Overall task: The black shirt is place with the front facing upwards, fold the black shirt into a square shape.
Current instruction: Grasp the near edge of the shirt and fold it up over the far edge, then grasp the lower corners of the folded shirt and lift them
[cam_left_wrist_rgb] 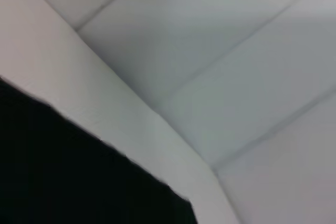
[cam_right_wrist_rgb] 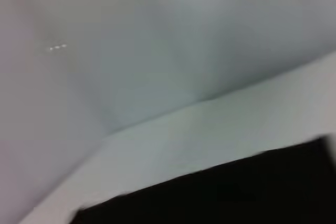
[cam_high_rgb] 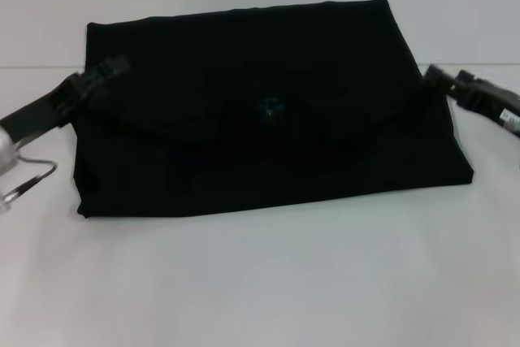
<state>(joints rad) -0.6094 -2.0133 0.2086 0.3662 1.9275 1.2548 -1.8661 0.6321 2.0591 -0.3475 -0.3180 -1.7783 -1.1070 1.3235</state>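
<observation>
Black shirt (cam_high_rgb: 260, 111) folded on table (cam_high_rgb: 268, 282); L gripper (cam_high_rgb: 110, 71), R gripper (cam_high_rgb: 435, 77) at edges.

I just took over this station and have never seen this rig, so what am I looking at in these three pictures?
The wide picture comes from a camera on the robot's head, looking down at a white table. On it lies the black shirt, already folded into a rough rectangle, with a small blue logo showing. The left end effector sits at the shirt's left edge and the right end effector at its right edge; I cannot tell whether either grips the cloth. The other two pictures come from cameras on each wrist, and show only a black shirt edge, table and wall.
</observation>
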